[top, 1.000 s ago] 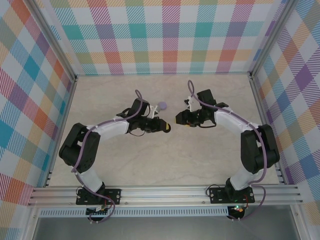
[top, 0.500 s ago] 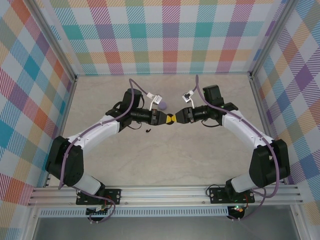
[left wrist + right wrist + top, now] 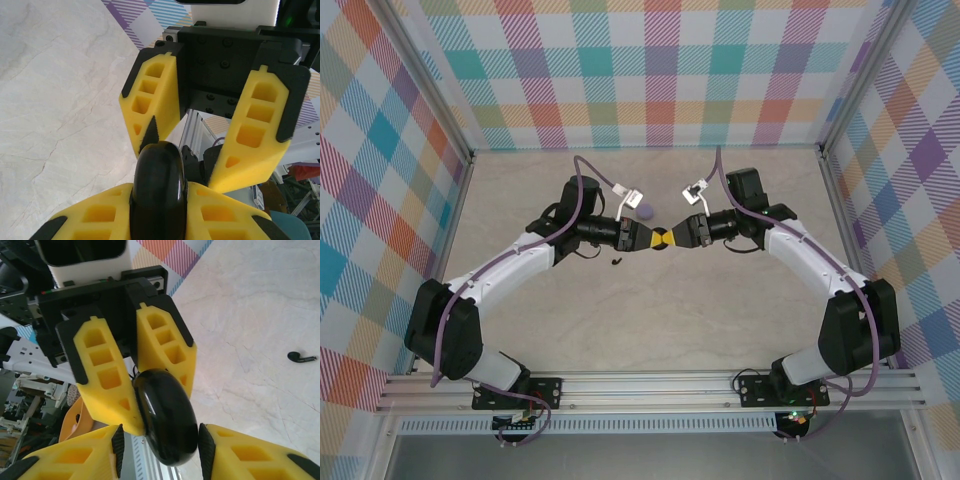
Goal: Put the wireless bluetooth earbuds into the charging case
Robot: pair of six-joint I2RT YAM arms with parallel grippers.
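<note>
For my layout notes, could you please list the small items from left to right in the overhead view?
black earbud → lilac case → black case

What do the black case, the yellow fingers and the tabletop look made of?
Black case: likely hard plastic, glossy; highlights run along its curve. Yellow fingers: matte, hollow-celled, probably soft printed plastic or rubber. Tabletop: pale, veined like marble, perhaps only a printed surface.
</note>
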